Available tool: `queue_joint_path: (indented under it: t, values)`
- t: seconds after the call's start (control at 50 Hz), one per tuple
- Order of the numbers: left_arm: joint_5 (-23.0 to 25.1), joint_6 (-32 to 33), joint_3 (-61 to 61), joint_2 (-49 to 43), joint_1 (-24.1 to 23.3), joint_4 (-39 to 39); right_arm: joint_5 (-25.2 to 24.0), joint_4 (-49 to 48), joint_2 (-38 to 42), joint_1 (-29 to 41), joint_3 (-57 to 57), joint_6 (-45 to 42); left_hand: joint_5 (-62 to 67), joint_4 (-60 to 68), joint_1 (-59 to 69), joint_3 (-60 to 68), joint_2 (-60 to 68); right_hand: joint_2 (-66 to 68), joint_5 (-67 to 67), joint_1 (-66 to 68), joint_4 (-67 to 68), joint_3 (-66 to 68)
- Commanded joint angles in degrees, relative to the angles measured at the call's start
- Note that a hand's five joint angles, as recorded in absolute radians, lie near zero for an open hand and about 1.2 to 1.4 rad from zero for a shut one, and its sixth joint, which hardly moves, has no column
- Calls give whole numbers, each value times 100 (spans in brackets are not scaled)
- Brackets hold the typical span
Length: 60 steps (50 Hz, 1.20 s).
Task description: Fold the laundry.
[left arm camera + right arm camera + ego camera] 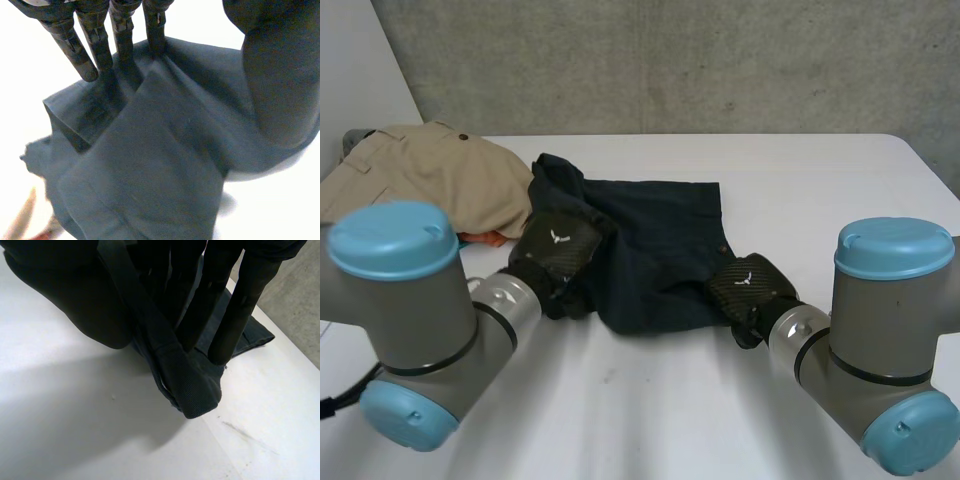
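— Left hand (555,248), state?
— Fingers (95,45) straight, tips pressed onto a fold at left edge of navy garment (655,240); thumb apart, nothing gripped.
— Right hand (748,285)?
— Fingers (235,315) and thumb closed on garment's near right corner; corner bunched, held just off white table (800,180).
— Garment's place?
— Mid-table, crumpled, spread between both hands. Tan garment (430,170) heaped beside its left edge; scrap of orange cloth (480,238) under tan heap.

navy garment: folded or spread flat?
Partly folded: a flap of the navy garment lies doubled over; right hand pinches a lifted corner.
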Motion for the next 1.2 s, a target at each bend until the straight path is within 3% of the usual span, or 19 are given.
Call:
queue_joint_path:
  t: [0.02, 0.18, 0.28, 0.34, 0.4, 0.7, 1.04, 1.2]
  values:
    - [4, -79, 570, 629, 221, -444, -7, 16, 11, -28, -5, 102, 753, 742, 742, 703, 666, 1224, 1307, 1593, 1142, 1189]
    - [224, -132, 2143, -213, 810, -1480, -15, 7, 46, -28, 4, 94, 2199, 2188, 2188, 2149, 2112, 1224, 1307, 1593, 1142, 1189]
    - [688, -105, 2952, -950, 1056, -2446, -24, 7, 90, -72, 4, 59, 2418, 2408, 2408, 2369, 2332, 1224, 1307, 1593, 1142, 1189]
    - [979, -62, 3059, -1180, 1100, -2615, -24, 7, 99, -98, 4, 50, 2301, 2290, 2290, 2252, 2215, 1224, 1307, 1593, 1142, 1189]
    - [1208, 53, 3120, -1409, 1100, -2624, -24, 7, 108, -116, 4, 41, 1814, 1804, 1804, 1765, 1728, 1224, 1307, 1593, 1142, 1189]
    - [1155, 624, 3648, -2472, 907, -2229, -59, 42, 143, -169, 21, -143, 871, 860, 860, 822, 785, 1224, 1307, 1593, 1142, 1189]
    - [1243, 387, 3832, -1875, 722, -1534, -68, 24, 169, -248, -23, -249, 1207, 1196, 1196, 1158, 1121, 1224, 1307, 1593, 1142, 1189]
    - [1279, 553, 4780, -2709, 652, -1972, -103, 42, 222, -318, -93, -249, 1224, 1213, 1213, 1175, 1138, 1224, 1307, 1593, 1142, 1189]
